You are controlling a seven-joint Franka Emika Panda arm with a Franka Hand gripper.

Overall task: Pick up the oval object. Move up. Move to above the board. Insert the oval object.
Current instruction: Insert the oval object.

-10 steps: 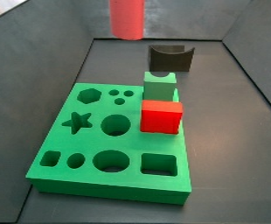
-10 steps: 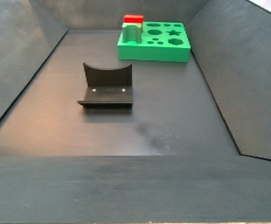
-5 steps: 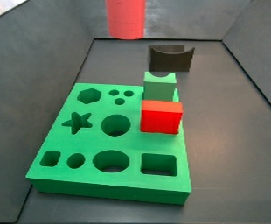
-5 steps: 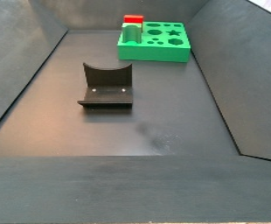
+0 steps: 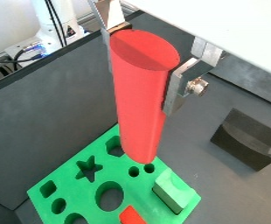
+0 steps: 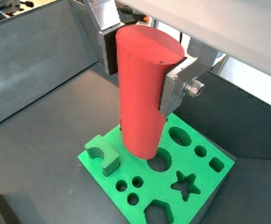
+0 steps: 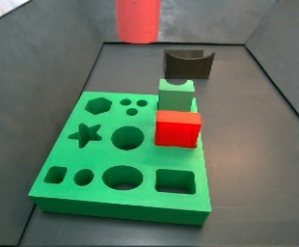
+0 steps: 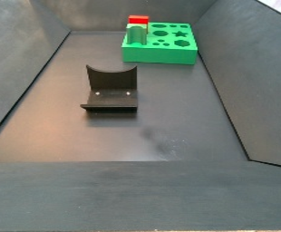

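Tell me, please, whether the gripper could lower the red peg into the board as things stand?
Probably yes. The gripper holds the red peg upright above the green board, apart from it, and the holes below look open. The red cube and green block sit along one edge, off to the side.

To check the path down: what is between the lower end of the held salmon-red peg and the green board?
Nothing. In both wrist views, the tool holds the salmon-red peg above the green board with only open air below it.

Robotics lab, dark walled test bin, end effector overhead, cables behind
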